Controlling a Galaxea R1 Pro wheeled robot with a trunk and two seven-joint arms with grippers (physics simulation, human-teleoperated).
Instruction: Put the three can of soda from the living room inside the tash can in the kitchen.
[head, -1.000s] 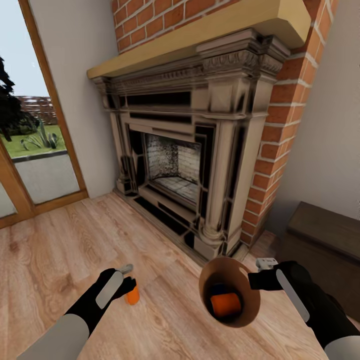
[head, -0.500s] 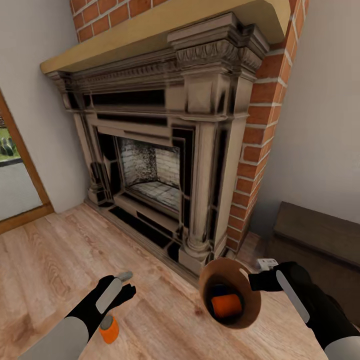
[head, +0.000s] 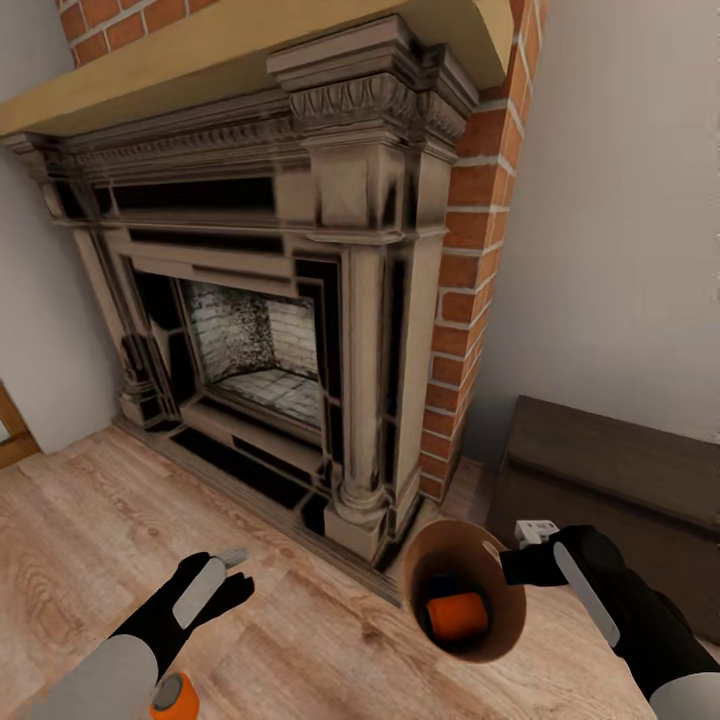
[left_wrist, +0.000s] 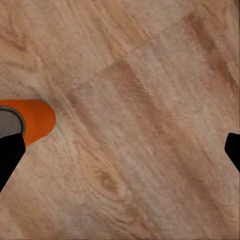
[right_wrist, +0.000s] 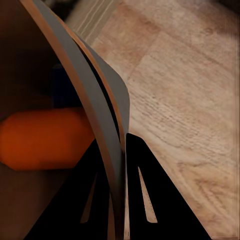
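Your right gripper (head: 518, 560) pinches the rim of the trash can (head: 505, 625), one finger (right_wrist: 90, 200) inside the wall and one outside; the bin hangs tilted above the wood floor (head: 320, 640), its copper-brown mouth toward you. Inside it lie an orange soda can (head: 457, 616) on its side and a blue can (head: 437, 583) just behind it, touching; the right wrist view shows the same pair past the grey wall. Your left gripper (head: 232, 568) holds nothing; its fingers are spread wide over bare planks. The third orange can (head: 174, 696) stands on the floor beside your left forearm, at the bottom edge of the head view; in the left wrist view it sits next to one fingertip. Ahead stands the brick fireplace (head: 300, 330); a dark low cabinet (head: 620, 480) sits to its right, against the wall.
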